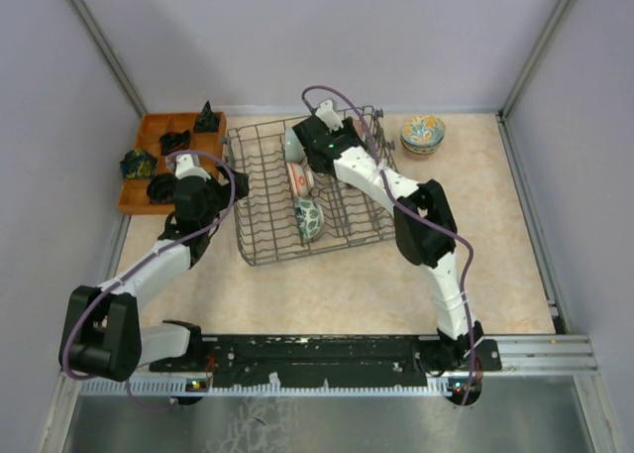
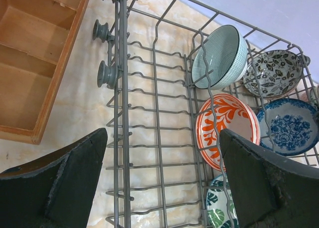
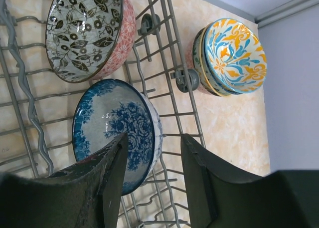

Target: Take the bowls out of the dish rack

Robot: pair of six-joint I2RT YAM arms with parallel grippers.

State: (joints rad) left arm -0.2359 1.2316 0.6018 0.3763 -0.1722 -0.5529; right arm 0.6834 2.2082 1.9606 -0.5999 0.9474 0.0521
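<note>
**Right fingers (image 3: 107, 188) astride the blue bowl (image 3: 107, 120)**

Both of them fill the bottom of my right wrist view, parted to a middling gap and holding nothing. One lies over the bowl's inner face and the other outside its rim, though I cannot tell if either touches. The bowl stands on edge in the dish rack (image 1: 265, 210), just beside a leaf-patterned bowl (image 3: 84, 31) with a red outside. Beyond the wires, on the bench (image 3: 234, 133), sits a stack of bowls (image 3: 232, 56), yellow and blue on top. My left fingers (image 2: 75, 178) are spread wide and empty above the rack's bare left rows, near the orange tray (image 2: 60, 83). From there I see a pale green bowl (image 2: 219, 56), a red-and-white bowl (image 2: 227, 125) and a green leafy bowl (image 2: 217, 213) in the rack.

I judge these to be glazed ceramic: stiff, slick, fairly heavy for their size and quick to chip. The rim is the place to hold, one finger inside and one outside, squeezed firmly. The lift should go straight up between the tines, so the bowl neither swivels nor knocks its neighbour.
</note>
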